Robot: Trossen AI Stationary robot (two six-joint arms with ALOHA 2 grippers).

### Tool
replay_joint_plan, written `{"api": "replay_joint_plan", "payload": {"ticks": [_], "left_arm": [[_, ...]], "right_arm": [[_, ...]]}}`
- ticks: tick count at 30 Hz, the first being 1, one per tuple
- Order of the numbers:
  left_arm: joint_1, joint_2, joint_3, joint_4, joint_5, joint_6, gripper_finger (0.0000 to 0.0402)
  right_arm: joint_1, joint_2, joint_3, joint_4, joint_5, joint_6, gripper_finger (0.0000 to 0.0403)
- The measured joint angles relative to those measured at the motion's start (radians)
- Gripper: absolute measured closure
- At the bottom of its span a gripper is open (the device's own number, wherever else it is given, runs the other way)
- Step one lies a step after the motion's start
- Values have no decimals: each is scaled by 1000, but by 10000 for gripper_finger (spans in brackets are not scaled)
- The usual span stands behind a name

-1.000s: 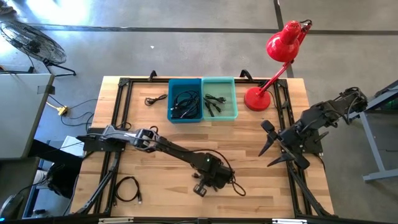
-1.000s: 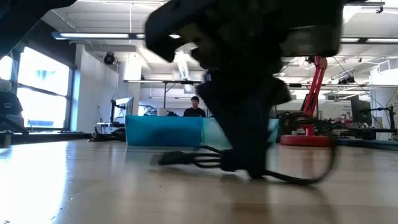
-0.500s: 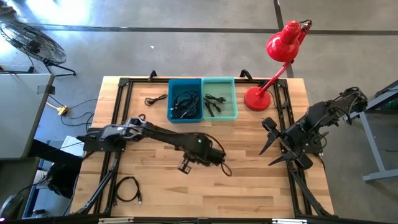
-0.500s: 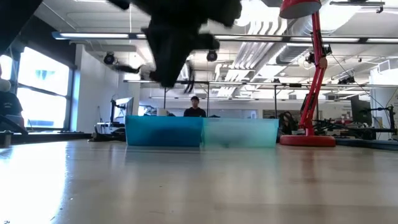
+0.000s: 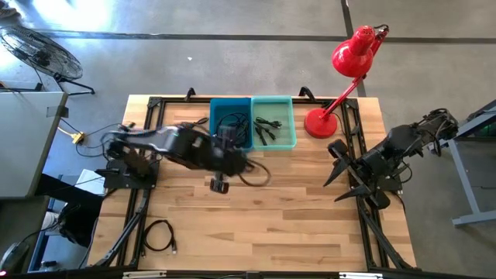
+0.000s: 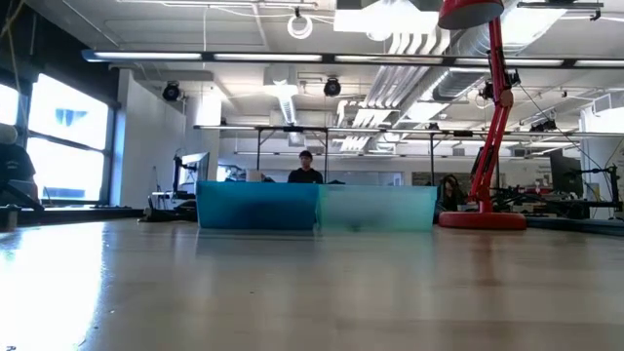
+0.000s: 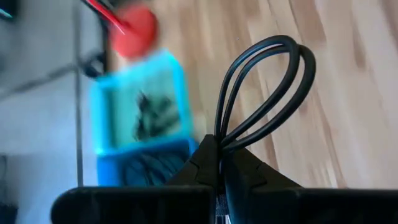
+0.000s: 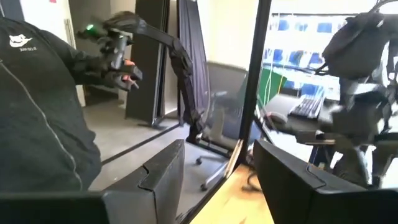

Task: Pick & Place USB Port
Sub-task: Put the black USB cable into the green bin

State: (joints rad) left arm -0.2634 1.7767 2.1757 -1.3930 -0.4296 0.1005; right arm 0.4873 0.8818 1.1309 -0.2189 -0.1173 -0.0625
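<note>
1. Step in hand: transport. The left gripper (image 5: 219,183) hangs above the light wooden table (image 5: 310,225), just in front of the dark blue plastic bin (image 5: 231,124), with its jaws clamped on a looped black USB cable (image 7: 261,93).
2. Location of the task's thing: in the left wrist view the cable's 2 strands rise as a closed loop from between the dark fingers (image 7: 205,163); in the high view the loose remainder of it curls beside the gripper, on the side towards the right arm. It appears to be clear of the table.
3. Destination: the dark blue plastic bin and the adjoining pale teal plastic bin (image 5: 273,122) each already hold dark cables. Which of the 2 is intended cannot be told.
4. Next move, as a judgement: carry the cable over a bin wall, centre it above the opening, then release, so that the trailing loop falls inside and does not drape over the rim.
5. Waiting arm: the right gripper (image 5: 335,172) rests at the table's right edge, jaws parted and holding nothing.
</note>
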Motion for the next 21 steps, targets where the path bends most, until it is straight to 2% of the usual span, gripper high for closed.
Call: {"api": "replay_joint_plan", "payload": {"ticks": [3, 7, 11, 16, 21], "left_arm": [[-12, -73, 0, 79, -42, 11, 400], [-43, -140, 1, 240, -49, 107, 400], [-67, -165, 1, 370, -23, 217, 400], [-78, -180, 1, 496, -22, 248, 400], [-79, -178, 1, 653, 66, 288, 400]], "right_arm": [[0, 0, 0, 38, 3, -32, 220], [0, 7, 0, 53, 14, -101, 220], [0, 36, 0, 92, 21, -203, 220], [0, 90, 0, 218, 98, -336, 220], [0, 146, 0, 364, 171, -518, 220]]}}
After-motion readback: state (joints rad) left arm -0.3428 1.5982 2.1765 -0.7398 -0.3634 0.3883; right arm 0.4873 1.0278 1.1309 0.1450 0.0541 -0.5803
